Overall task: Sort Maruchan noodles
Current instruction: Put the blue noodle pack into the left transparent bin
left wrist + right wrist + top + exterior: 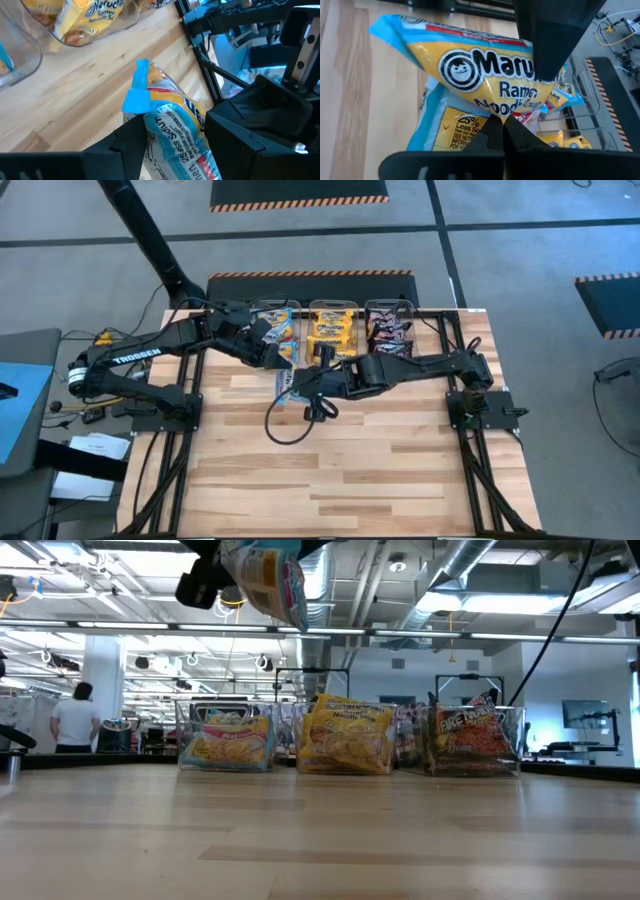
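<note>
Wood-plank table (340,470), three clear bins (345,745) lined along its far edge, and both arms meet above the middle. Right gripper (504,120) is clamped shut on a light-blue Maruchan packet (485,75), hoisted well clear of the boards. Left gripper (172,145) is half open and closing, fingers either side of that same packet. Best play, I'd say: seat the left pads squarely before the right lets go.

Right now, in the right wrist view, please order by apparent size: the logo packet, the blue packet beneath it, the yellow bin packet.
Largest: logo packet.
Middle: blue packet, partly covered.
Smallest: yellow bin packet.
Nearness to the camera enlarges the first; true sizes may match.
</note>
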Controlling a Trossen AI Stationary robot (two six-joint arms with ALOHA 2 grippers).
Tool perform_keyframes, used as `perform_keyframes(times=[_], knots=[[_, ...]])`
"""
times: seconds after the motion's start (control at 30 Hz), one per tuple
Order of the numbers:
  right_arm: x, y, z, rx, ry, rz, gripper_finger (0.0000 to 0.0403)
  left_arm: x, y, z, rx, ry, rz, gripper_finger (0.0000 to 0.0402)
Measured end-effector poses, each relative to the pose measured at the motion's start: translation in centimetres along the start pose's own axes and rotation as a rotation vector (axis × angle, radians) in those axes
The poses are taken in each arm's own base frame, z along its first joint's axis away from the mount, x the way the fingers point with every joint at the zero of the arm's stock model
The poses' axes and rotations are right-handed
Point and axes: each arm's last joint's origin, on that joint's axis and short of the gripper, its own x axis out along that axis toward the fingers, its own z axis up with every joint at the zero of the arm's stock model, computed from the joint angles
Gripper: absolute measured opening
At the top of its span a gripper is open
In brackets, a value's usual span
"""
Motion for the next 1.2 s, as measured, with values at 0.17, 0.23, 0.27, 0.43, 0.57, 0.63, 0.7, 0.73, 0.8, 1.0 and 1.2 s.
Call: perform_keyframes(times=[0.17,0.23,0.27,0.43,0.57,0.63,0.7,0.73,0.8,1.0,1.2], knots=[[0.2,-0.3,0.0,0.020,-0.002,-0.004,0.0001,0.0,0.0,0.0,0.044,0.003,-0.003,0.0158],[0.2,-0.3,0.0,0.035,-0.002,-0.005,0.0001,0.0,0.0,0.0,0.064,0.004,-0.004,0.0134],[0.2,-0.3,0.0,0.041,-0.002,-0.005,0.0001,0.0,0.0,0.0,0.076,0.005,-0.005,0.0120],[0.2,-0.3,0.0,0.045,-0.002,-0.005,0.0003,0.0,0.0,0.0,0.152,0.000,-0.002,0.0053],[0.2,-0.3,0.0,0.077,-0.002,0.021,0.0003,0.0,0.0,0.0,0.219,-0.001,-0.004,0.0016],[0.2,-0.3,0.1,0.107,-0.003,0.021,0.0007,0.0,-0.1,0.0,0.253,-0.001,-0.005,0.0007],[0.2,-0.3,0.1,0.138,-0.003,0.021,0.0019,0.0,-0.1,0.0,0.284,-0.001,-0.005,0.0005],[0.3,-0.3,0.1,0.156,-0.003,0.024,0.0028,0.0,0.0,0.0,0.298,0.000,-0.004,0.0005],[0.3,-0.3,0.1,0.201,-0.001,0.032,0.0051,0.0,0.0,-0.1,0.324,0.005,0.002,0.0004],[0.0,-0.6,0.1,0.312,-0.002,0.036,0.0125,0.0,0.4,-0.3,0.409,0.039,0.037,0.0001],[-1.9,-1.2,0.4,0.354,-0.041,0.047,0.0178,0.0,0.8,-0.4,0.518,0.038,0.096,0.0000]])
